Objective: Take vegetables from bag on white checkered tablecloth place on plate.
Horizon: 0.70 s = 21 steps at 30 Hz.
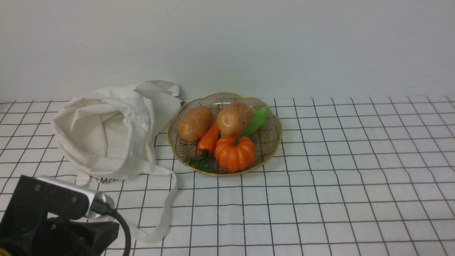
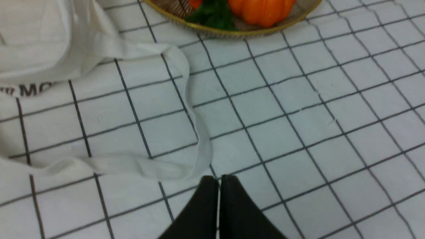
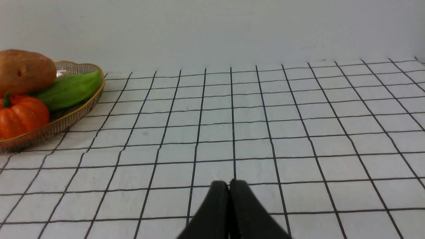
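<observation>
Since the front view takes in the whole table, I'll start there. The bag sits slumped on the white checkered tablecloth with its mouth gaping, though I can't see down to the bottom of it. Just beside it is the plate, and the round potato is already in it, toward the back, half covering a long green vegetable. A longer potato, an orange carrot-ish piece and a small pumpkin share the plate. The left arm is just a dark block with a cable in the near corner, cut off by the frame.

Left wrist view: the left gripper has its black jaws pressed together with nothing between them, over bare cloth just beside the bag's strap. The lettering on the bag is cut off; I only make out "MO". Only the near part of the plate shows, with some of the vegetables in it, blurry.

Right wrist view: the right gripper is closed tight too, empty, well apart from the plate. The frame edge slices off part of the plate and the round potato.
</observation>
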{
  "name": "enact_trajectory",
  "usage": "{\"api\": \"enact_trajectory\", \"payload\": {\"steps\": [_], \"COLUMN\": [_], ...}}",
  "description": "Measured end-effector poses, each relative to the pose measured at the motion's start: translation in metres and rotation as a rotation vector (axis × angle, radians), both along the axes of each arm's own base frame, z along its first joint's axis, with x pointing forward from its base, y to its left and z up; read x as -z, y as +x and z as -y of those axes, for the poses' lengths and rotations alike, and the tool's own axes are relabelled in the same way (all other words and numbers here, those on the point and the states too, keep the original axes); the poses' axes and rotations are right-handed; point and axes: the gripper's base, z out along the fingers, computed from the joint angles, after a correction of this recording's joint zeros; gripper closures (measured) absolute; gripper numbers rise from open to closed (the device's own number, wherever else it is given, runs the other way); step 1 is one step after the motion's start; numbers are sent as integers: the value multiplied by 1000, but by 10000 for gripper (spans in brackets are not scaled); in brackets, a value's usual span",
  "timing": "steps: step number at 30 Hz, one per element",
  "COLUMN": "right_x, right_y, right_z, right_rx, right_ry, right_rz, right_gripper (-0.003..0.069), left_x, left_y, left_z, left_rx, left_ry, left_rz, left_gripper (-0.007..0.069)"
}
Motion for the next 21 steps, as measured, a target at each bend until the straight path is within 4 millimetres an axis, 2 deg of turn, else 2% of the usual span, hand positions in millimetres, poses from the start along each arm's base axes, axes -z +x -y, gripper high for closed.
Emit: {"api": "enact_trajectory", "payload": {"steps": [16, 21], "right_x": [0, 0], "right_y": [0, 0], "right_z": [0, 0], "right_rx": [0, 0], "right_ry": [0, 0], "right_rz": [0, 0], "right_gripper": [674, 674], "left_x": [5, 4], "left_y": [-4, -17], "left_z": [1, -8], "left_rx": [16, 36], "left_ry": [9, 35], "left_rz": [-17, 72], "left_gripper": [632, 632]}}
